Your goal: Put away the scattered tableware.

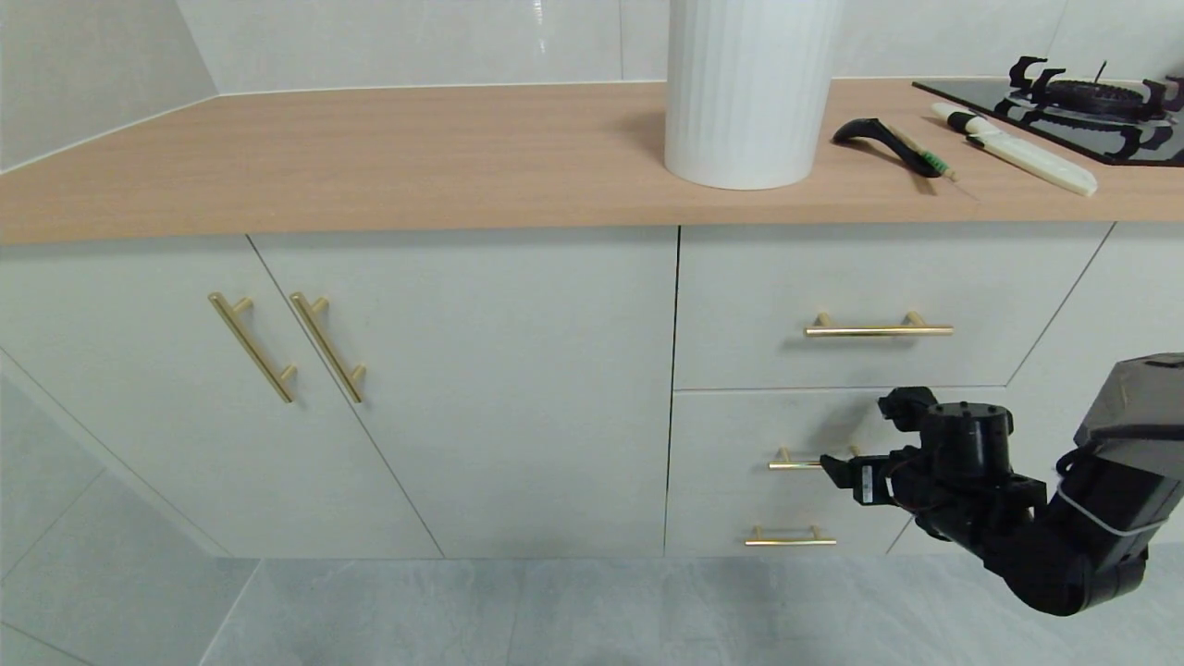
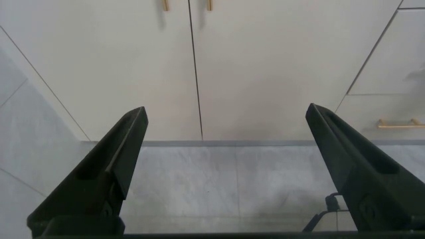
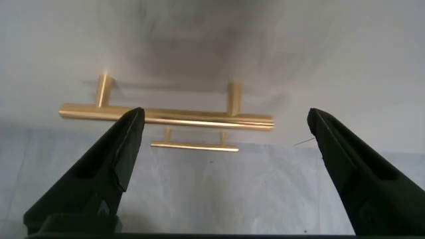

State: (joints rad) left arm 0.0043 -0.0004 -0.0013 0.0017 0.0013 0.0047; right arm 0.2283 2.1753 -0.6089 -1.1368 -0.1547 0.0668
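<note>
On the wooden countertop (image 1: 370,157) lie a black-handled utensil with a green tip (image 1: 888,141) and a white knife (image 1: 1017,159), both to the right of a tall white ribbed container (image 1: 745,92). My right gripper (image 1: 860,435) hangs low in front of the drawers, open, with its fingers just short of the middle drawer's gold handle (image 1: 795,462) without touching it. The right wrist view has that handle (image 3: 166,116) just beyond the open gripper (image 3: 224,119), with the bottom drawer handle (image 3: 194,146) past it. My left gripper (image 2: 226,113) is open and holds nothing, low above the floor and facing the cabinet doors.
A black gas hob (image 1: 1082,102) sits at the counter's far right. The top drawer has a gold handle (image 1: 879,329), and the double doors on the left carry two gold handles (image 1: 287,347). Grey floor tiles (image 1: 555,610) run in front of the cabinets.
</note>
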